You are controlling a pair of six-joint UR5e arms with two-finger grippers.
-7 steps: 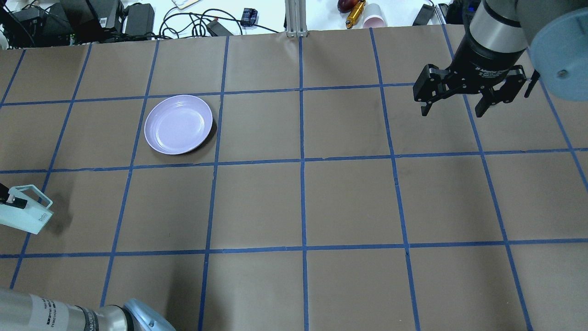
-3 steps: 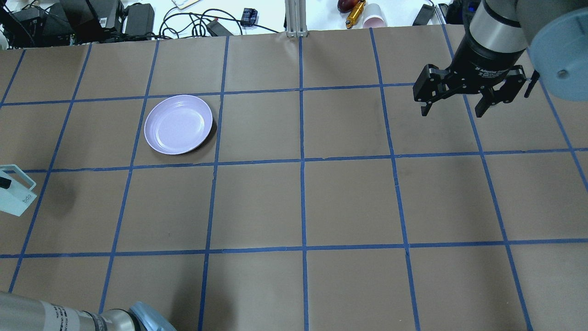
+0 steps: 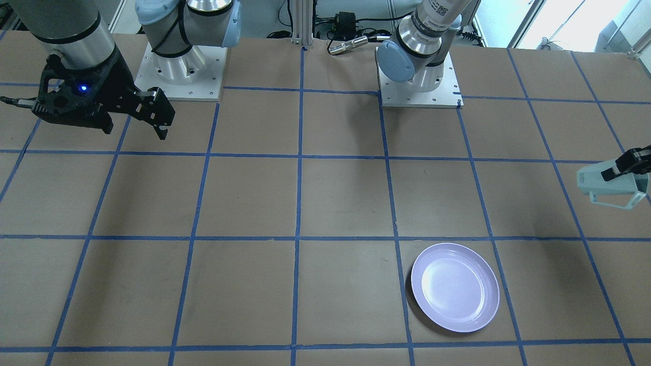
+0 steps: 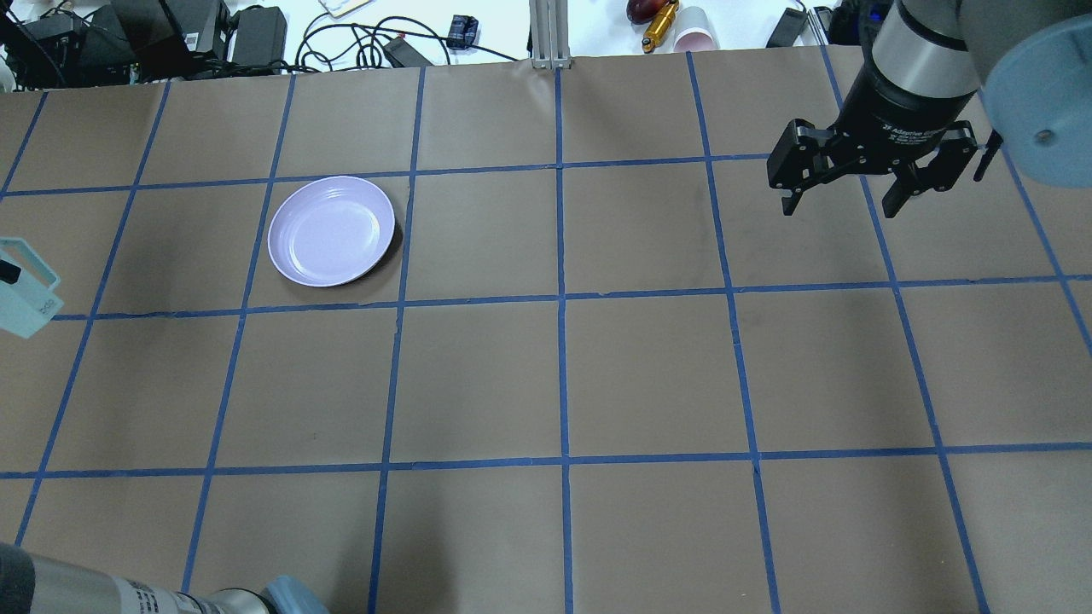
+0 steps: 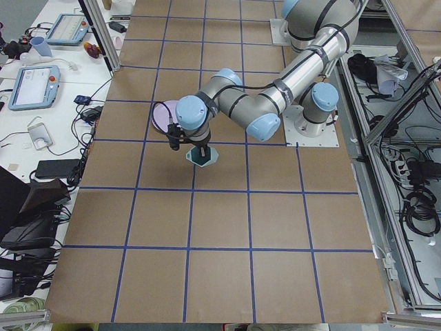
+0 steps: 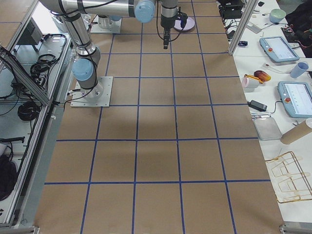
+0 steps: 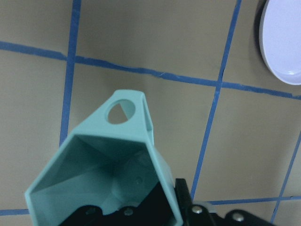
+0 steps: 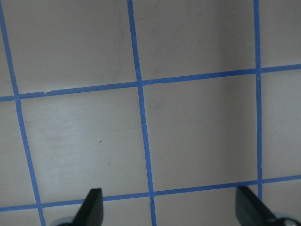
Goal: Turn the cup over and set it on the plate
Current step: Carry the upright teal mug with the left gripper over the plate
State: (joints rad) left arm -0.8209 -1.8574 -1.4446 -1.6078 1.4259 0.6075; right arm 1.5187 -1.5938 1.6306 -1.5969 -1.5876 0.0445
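Note:
The pale mint-green cup (image 4: 27, 294) hangs above the table at the far left edge, tipped on its side. Its lettered base (image 3: 584, 179) points toward the table's middle. My left gripper (image 3: 624, 166) is shut on the cup's wall. In the left wrist view the cup's open mouth (image 7: 101, 176) and handle face the camera. The lavender plate (image 4: 331, 230) lies flat on the table, to the right of the cup and a little farther back; it also shows in the front view (image 3: 454, 287). My right gripper (image 4: 840, 205) hovers open and empty at the far right.
The table is brown paper with a blue tape grid (image 4: 560, 298). Cables, power bricks and a paper cup (image 4: 695, 30) lie beyond the far edge. The arm bases (image 3: 180, 76) stand on the robot's side.
My left gripper has carried the cup away from the robot, toward the plate's row, and slightly farther left in the overhead view. The right arm and the plate have not moved.

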